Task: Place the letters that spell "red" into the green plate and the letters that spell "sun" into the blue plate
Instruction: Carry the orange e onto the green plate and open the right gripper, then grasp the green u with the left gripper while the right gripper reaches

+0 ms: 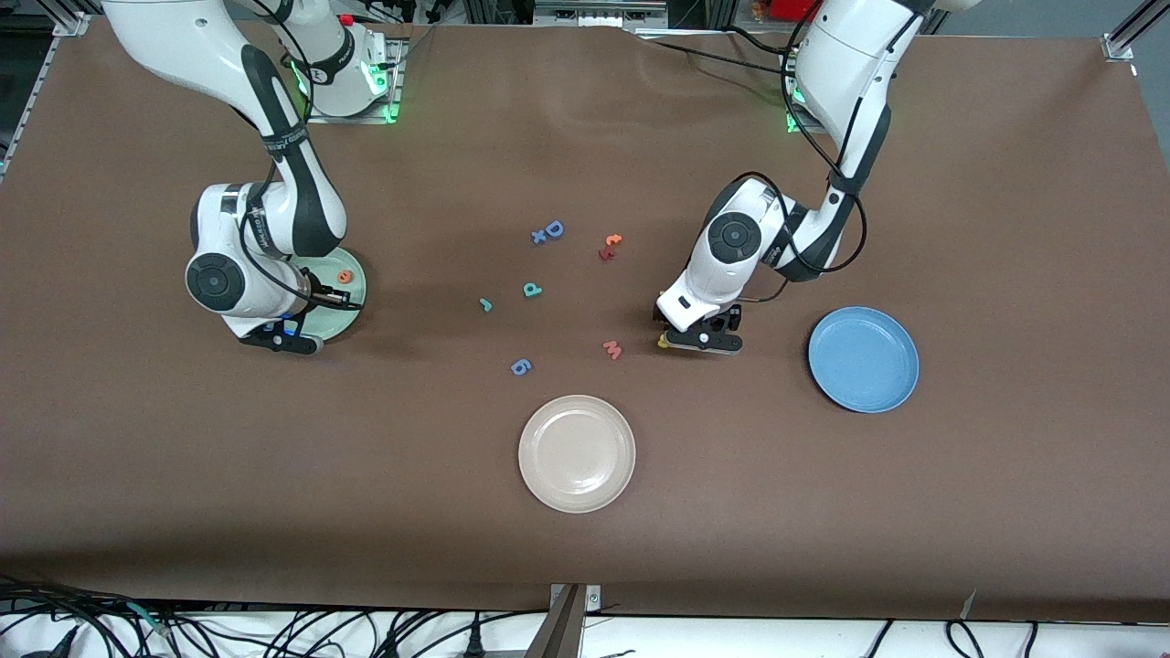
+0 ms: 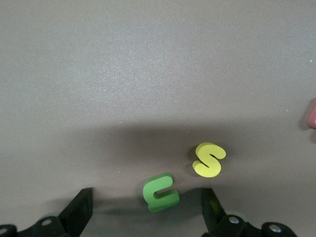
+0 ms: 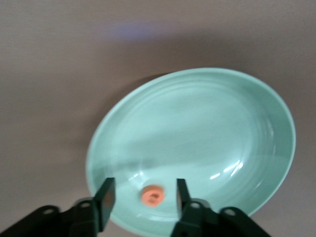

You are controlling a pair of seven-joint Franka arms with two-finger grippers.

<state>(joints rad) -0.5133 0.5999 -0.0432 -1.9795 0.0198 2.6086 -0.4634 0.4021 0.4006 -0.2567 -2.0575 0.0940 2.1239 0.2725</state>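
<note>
Left tool (image 2: 147, 212) low over counter (image 1: 823, 512), fingers apart, green "n" (image 2: 161, 192) lying flat between them, free. Yellow "s" (image 2: 209, 159) just beside "n", outside fingers. Blue plate (image 1: 864, 358) empty, near, toward left arm's end.

Right tool (image 3: 143, 197) over green plate (image 3: 207, 113), fingers apart, holding nothing; orange "e" (image 3: 152, 195) lies in plate below.

Teal "r" (image 1: 485, 304), teal "d" (image 1: 532, 290) on counter mid-table; right arm likely better placed for them.

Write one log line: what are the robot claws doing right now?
right claw: open over green plate, orange e lying in it | left claw: open around green n, yellow s beside | blue plate: no letters
</note>
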